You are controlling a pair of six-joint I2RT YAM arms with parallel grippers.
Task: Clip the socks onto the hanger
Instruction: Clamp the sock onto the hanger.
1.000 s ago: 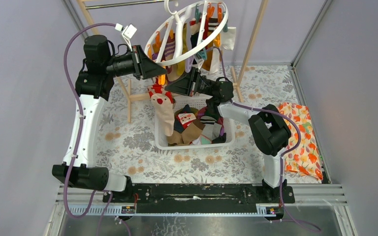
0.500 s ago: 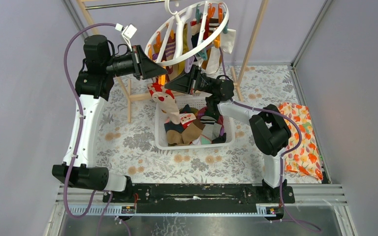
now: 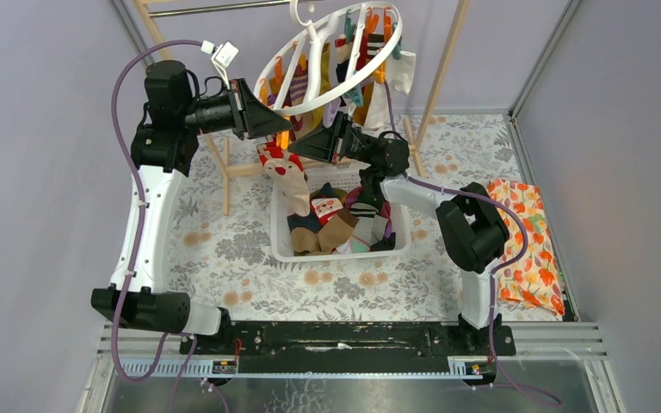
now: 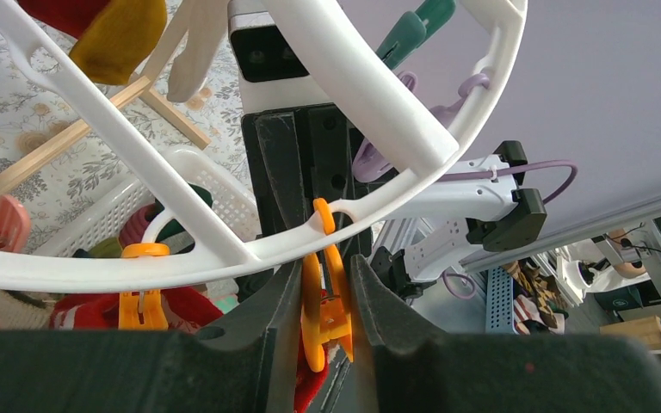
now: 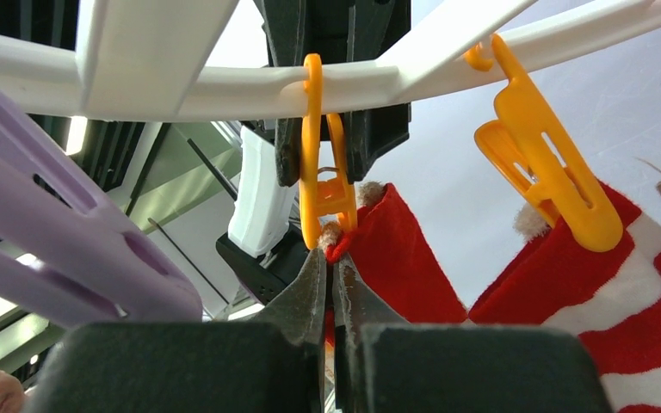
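Left gripper [image 4: 325,288]: jaws were partly closed, with one finger pressed against each side of the orange clip [image 4: 325,323]; nothing else was in the grip
Wooden rack [image 3: 226,172]: stood on the patterned table cover, behind and below the left gripper
Orange clip: hung by its loop from the near rim of the hanger [image 4: 370,95], between the two grippers
Hanger: white ring with curved inner bars, raised above the far side of the basket and tilted, right side higher
Hung socks [image 3: 355,60]: several dangled from clips under the far right part of the ring
Reindeer sock [image 3: 286,176]: hung below both grippers, lower end over the left end of the basket; its red top edge sat at the lower mouth of the orange clip; whether the clip gripped it could not be told
Right gripper [image 5: 331,267]: fully closed, with the red top edge of the reindeer sock pinched between the fingertips, directly beneath the orange clip
Basket [image 3: 336,255]: white, slotted, at table centre; it held loose socks [image 3: 344,219] in a pile, tan, dark, striped and one Santa-patterned
Floral cloth [image 3: 529,249]: orange, lay flat at the right edge of the table, well apart from the basket
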